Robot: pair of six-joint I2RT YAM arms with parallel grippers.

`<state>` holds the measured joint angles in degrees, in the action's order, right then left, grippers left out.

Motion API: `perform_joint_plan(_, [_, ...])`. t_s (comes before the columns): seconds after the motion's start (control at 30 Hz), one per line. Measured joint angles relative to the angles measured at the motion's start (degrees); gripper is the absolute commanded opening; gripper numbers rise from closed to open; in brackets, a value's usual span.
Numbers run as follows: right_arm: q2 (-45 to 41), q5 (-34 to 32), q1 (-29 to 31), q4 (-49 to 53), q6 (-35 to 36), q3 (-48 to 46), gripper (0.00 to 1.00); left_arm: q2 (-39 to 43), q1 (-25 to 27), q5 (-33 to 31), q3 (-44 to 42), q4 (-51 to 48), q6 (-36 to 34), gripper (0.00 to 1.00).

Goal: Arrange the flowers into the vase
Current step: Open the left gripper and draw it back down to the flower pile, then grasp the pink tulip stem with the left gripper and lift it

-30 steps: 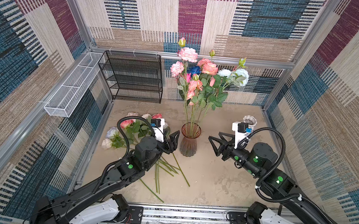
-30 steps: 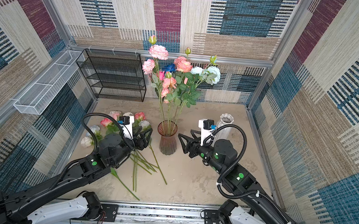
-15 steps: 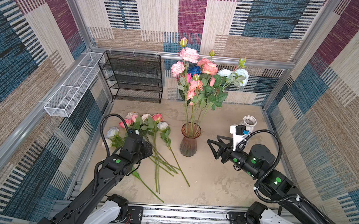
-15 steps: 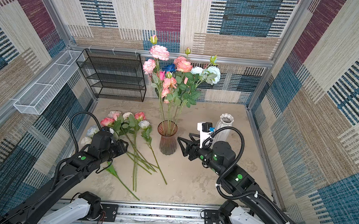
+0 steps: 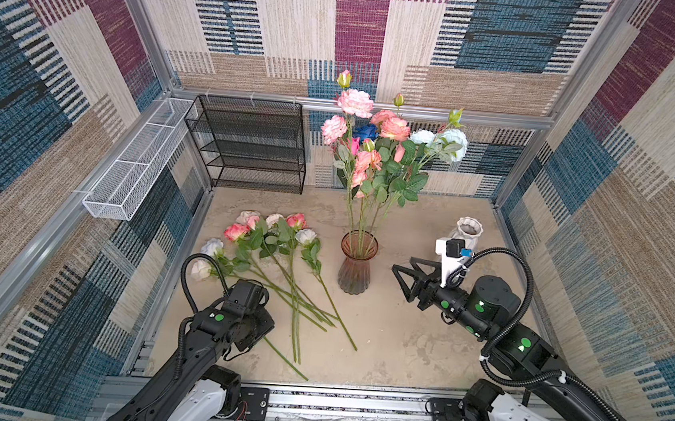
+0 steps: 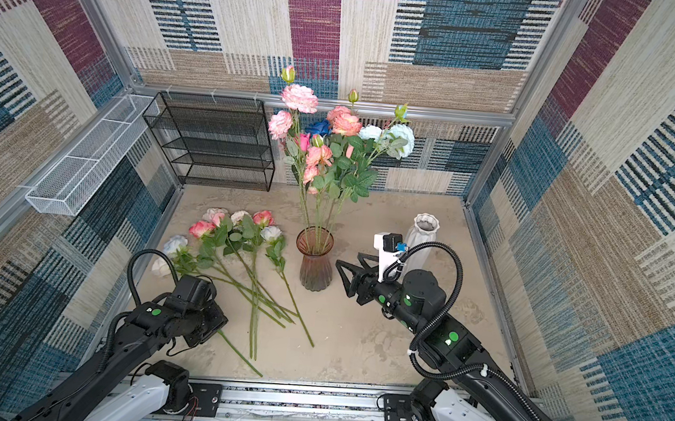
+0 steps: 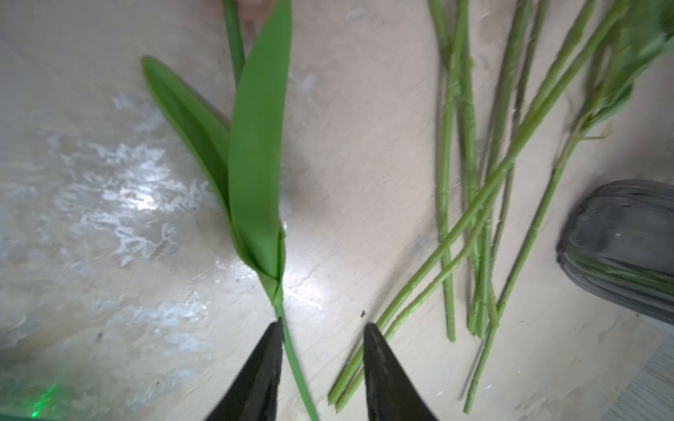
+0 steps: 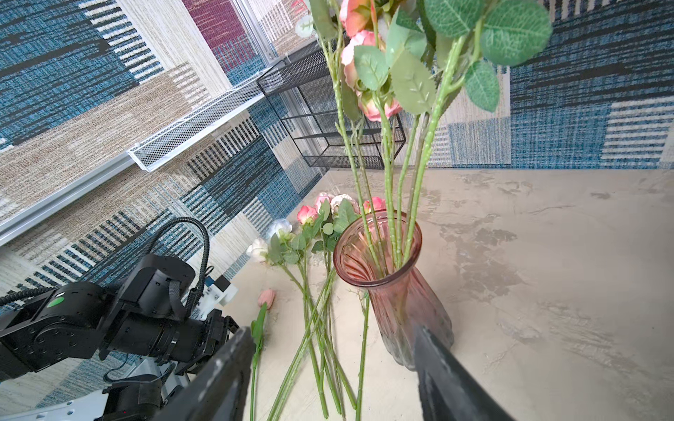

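The counter [image 5: 398, 350] holds the vase [image 5: 357, 263] at its middle, and a tall bunch [image 5: 386, 157] is stood in it. On the left arm's side of the vase, loose flowers [image 5: 278, 252] are laid flat, with their stems crossed and fanned toward the robot. Just beside the vase on the opposite side, the right fingers [image 8: 448, 371] are held wide apart and nothing is gripped.

Farther from the vase than the crossed stems, the left fingers [image 7: 266, 364] are lowered to the counter. They are partly open around one thin stem [image 7: 291, 357], which lies against one finger only and is not pinched. Two long leaves [image 7: 255, 164] are borne just ahead of the fingertips, and a small pink bud [image 8: 266, 298] is seen at the stem's far end.

The step in hand is judged to be the picking of this stem. The stem would best be centred in the gap before closure, so that it is not rolled aside. The bare length behind the leaves should be taken, not the leaves themselves. A straight lift is advised, so that neighbouring stems are not dragged. The vase may need steadying at insertion, and the right fingers are well placed for that.
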<state>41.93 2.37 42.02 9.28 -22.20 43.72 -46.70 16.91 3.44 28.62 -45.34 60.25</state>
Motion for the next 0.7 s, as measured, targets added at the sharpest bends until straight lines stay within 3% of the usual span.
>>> perform_joint_plan(0.23, [-0.09, 0.0, 0.0, 0.04, 0.26, 0.02, 0.71, -5.75, -0.02, 1.33, 0.7, -0.48, 0.02, 0.43])
perform_joint_plan(0.57, [-1.88, -1.14, 0.0, 0.63, 0.28, -0.35, 0.71, -17.03, -0.02, 1.2, 1.9, 1.03, -1.42, 0.36])
perform_joint_plan(0.7, [-1.88, -1.49, 0.0, 1.09, 0.44, -0.39, 0.71, -21.09, -0.02, 1.03, 2.58, 1.84, -2.58, 0.22])
